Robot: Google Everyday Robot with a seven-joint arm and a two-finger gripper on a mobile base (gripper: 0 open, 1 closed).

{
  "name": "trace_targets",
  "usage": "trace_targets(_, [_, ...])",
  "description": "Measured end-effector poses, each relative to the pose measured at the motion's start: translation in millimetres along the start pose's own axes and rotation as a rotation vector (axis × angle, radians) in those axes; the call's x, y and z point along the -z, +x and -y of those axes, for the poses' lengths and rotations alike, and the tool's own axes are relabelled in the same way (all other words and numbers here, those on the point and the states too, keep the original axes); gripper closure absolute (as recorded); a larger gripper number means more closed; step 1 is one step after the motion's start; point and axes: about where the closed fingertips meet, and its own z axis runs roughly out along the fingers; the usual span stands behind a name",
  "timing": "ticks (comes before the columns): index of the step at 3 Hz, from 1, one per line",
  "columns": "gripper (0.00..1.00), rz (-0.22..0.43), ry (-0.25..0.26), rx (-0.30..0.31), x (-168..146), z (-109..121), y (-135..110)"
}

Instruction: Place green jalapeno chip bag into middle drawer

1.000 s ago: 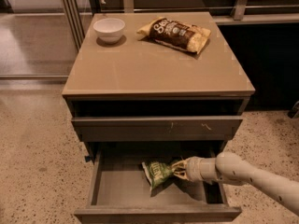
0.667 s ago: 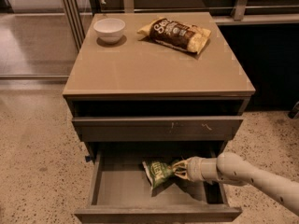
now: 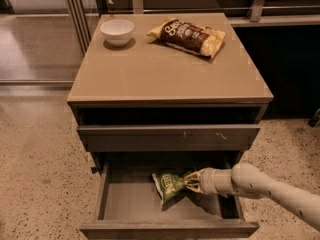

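Note:
The green jalapeno chip bag (image 3: pixel 170 185) is inside the open middle drawer (image 3: pixel 125 204), its lower end near or on the grey floor, right of centre. My gripper (image 3: pixel 194 181) reaches in from the right on a pale arm and is opening at the bag's right end. The drawer is pulled well out from the cabinet, and its plain front (image 3: pixel 167 230) sits at the bottom of the view.
A white bowl (image 3: pixel 117 31) and a brown-and-yellow chip bag (image 3: pixel 189 36) lie on the cabinet top (image 3: pixel 165 74). The closed drawer front above (image 3: pixel 169 137) has pale scratch marks. Speckled floor surrounds the cabinet; a glass partition stands at the left.

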Motion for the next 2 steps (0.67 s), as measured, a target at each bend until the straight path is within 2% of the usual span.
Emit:
trace_targets(1, [0.12,0.0,0.0,0.0,0.0,0.0,0.0])
trace_targets(2, [0.0,0.0,0.0,0.0,0.0,0.0,0.0])
